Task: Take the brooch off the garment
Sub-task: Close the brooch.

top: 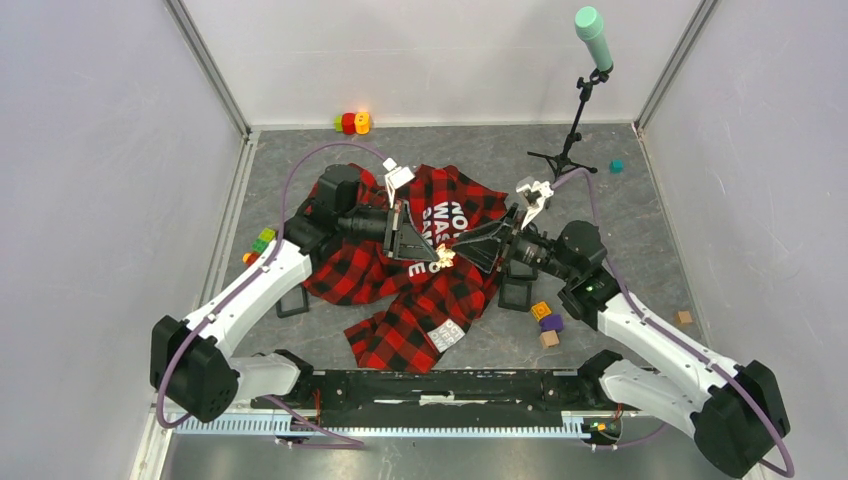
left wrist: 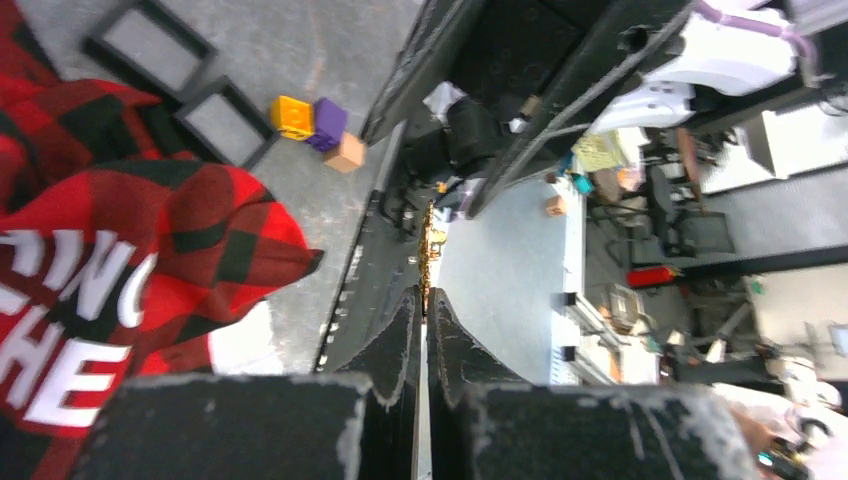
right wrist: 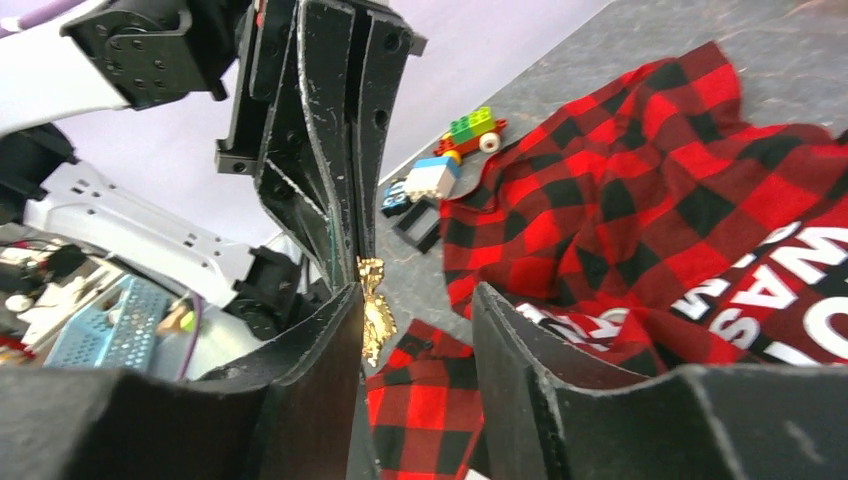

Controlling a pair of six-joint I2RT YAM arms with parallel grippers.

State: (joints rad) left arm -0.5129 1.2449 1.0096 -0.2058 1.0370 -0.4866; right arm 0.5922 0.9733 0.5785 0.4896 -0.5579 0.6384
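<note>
The left gripper (left wrist: 426, 300) is pinching the small gold-coloured metal brooch (left wrist: 428, 245) between its fully closed fingertips, and the brooch is sticking out beyond them into the air. The right gripper (right wrist: 418, 305) is standing just beside it with its jaws apart. The brooch is hanging in that gap, close to one finger, but this gripper is gripping nothing. Both are hovering over the middle of the large red-and-black checked flannel shirt (top: 395, 290), which is lying crumpled around the centre of the grey table (top: 650, 230), one end reaching toward the near edge. In the wrist views no cloth is hanging on the brooch, so I am judging that it is already free of the shirt, though the pin side is too small to see.

To do this step well, I think the right gripper should be drawing straight back without brushing the brooch, because the left one is holding it only by a thin edge. The left one should be pinching firmly and lifting a little. If the shirt is rising with it, the pin is caught. Otherwise it should be carrying the brooch past the shirt's edge, low over bare table, before releasing.
</note>
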